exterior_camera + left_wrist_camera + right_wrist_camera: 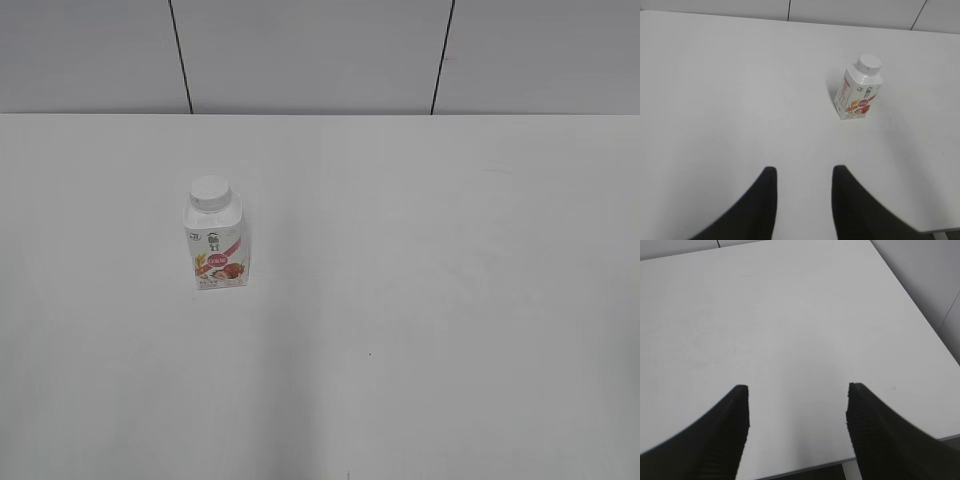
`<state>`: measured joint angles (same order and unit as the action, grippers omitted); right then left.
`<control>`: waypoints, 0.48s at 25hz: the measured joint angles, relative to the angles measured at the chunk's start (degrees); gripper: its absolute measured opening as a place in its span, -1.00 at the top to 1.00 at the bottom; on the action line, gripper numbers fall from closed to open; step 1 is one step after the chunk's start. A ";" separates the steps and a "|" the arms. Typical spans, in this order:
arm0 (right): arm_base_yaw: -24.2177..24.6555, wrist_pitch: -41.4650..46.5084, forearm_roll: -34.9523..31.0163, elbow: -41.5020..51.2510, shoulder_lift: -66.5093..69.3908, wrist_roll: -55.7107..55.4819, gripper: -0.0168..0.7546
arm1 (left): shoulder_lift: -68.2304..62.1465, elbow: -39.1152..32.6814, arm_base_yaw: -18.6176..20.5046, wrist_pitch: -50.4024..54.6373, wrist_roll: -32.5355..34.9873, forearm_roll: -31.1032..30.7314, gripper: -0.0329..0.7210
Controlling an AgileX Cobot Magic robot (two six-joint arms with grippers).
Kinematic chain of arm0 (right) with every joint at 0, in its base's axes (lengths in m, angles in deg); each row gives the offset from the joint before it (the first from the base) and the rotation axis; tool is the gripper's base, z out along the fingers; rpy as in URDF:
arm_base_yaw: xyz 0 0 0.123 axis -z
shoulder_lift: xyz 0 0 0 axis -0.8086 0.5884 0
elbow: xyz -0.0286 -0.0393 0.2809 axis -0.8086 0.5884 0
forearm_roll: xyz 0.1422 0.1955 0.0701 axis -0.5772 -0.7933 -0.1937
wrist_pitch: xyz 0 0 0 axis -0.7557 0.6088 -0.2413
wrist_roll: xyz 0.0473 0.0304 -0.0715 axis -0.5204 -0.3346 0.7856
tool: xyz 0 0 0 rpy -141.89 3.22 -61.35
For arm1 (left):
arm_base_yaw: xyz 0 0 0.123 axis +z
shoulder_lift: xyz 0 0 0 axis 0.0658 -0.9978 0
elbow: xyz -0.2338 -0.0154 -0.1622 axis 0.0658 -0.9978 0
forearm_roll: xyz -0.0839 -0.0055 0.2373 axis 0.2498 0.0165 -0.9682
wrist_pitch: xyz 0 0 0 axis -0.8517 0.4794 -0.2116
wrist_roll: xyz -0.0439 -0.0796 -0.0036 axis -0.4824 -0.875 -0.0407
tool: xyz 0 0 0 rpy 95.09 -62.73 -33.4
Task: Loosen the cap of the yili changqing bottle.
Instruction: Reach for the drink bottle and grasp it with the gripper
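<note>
Here the yili changqing bottle [217,243] stands upright on the white table [420,300], left of centre in the exterior view and well forward of the table's rear edge. The cap [210,192] sits on the bottle's neck, flat top uppermost. The pink-red label faces the exterior camera. Neither arm appears in the exterior view.

In the left wrist view, the left gripper [802,172] hangs above bare table with its two dark fingers [762,200] spread apart and nothing between them. The bottle [858,92] lies ahead and to the right of this gripper, well apart from it, with the cap [869,62] in place.

In the right wrist view, the right gripper [797,390] is likewise spread wide, its ribbed fingers [730,425] separated over bare table surface [790,315] and holding nothing. The bottle does not appear in this view. The table's right edge and near edge are visible here.
</note>
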<state>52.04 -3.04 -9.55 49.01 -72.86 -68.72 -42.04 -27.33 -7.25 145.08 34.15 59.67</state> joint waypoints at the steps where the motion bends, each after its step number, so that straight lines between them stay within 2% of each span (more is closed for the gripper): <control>1: 0.00 0.00 0.00 0.00 0.00 0.00 -0.32 | 0.00 0.00 0.00 0.00 0.00 0.00 0.28; 12: 0.00 0.00 0.00 0.00 0.00 0.00 -0.32 | 0.00 0.00 0.00 0.00 0.00 0.00 0.28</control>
<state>52.04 -3.04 -9.55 49.01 -72.86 -68.72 -42.04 -27.33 -7.25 145.08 34.15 59.67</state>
